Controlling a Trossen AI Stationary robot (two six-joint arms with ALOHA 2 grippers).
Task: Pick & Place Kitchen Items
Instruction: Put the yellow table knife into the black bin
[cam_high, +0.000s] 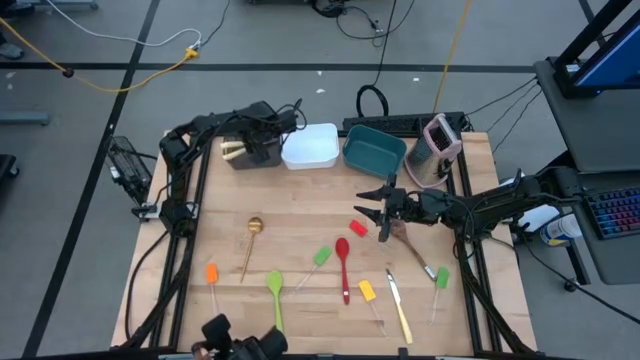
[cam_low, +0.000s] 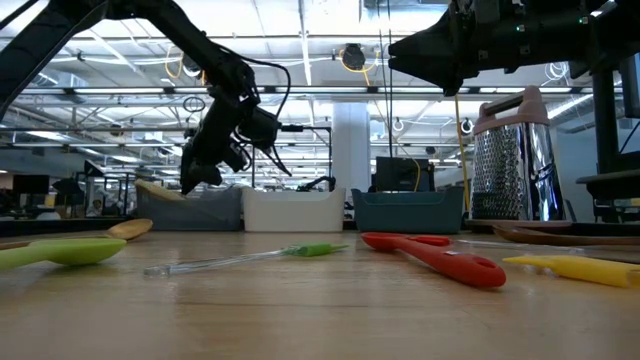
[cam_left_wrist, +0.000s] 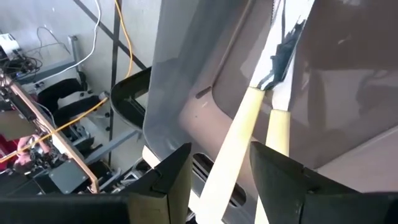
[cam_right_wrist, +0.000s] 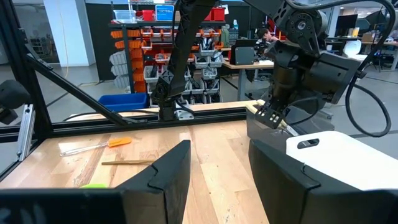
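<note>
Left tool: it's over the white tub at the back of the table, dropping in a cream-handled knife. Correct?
Not quite. In the high view the left tool is over the brown tub, not the white tub. The cream-handled knife part holds.

The left gripper (cam_high: 232, 150) hangs at the table's far left, fingers apparently parted. The right gripper (cam_high: 368, 212) hovers mid-table toward the right, fingers spread.

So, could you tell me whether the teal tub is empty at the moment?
Empty: the high view shows only bare floor inside the teal tub.
</note>
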